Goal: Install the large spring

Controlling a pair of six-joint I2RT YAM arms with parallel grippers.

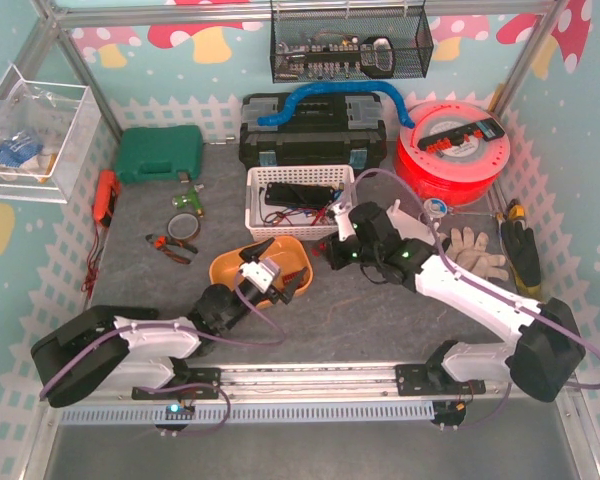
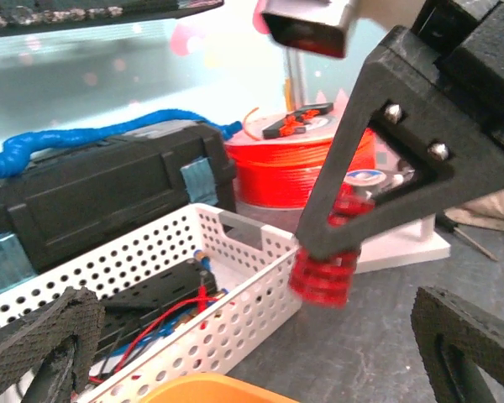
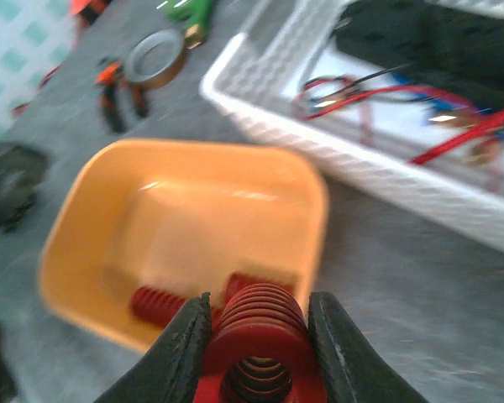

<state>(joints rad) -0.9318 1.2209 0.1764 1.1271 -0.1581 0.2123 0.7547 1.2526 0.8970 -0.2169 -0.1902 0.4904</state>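
Top external view: tabletop (image 1: 380, 320) carries an orange tray (image 1: 225, 268), with both arms reaching near it.
Left end effector (image 2: 252, 361): fingers spread wide, empty, at the tray's edge.
Right end effector (image 3: 256, 312): clamped on the large spring (image 3: 260, 336), just beside the tray.
Large spring: probably stiff, light and slick-coiled; best held mid-body.
Left wrist only: the spring's lower end juts below the fingers.
Right wrist and top external: red springs lie inside the tray.

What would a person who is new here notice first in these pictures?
Most likely the large red spring held by the right gripper, close by the orange bowl, where other red springs lie. Then the red spool at the far right, and the blue hose on the black toolbox.
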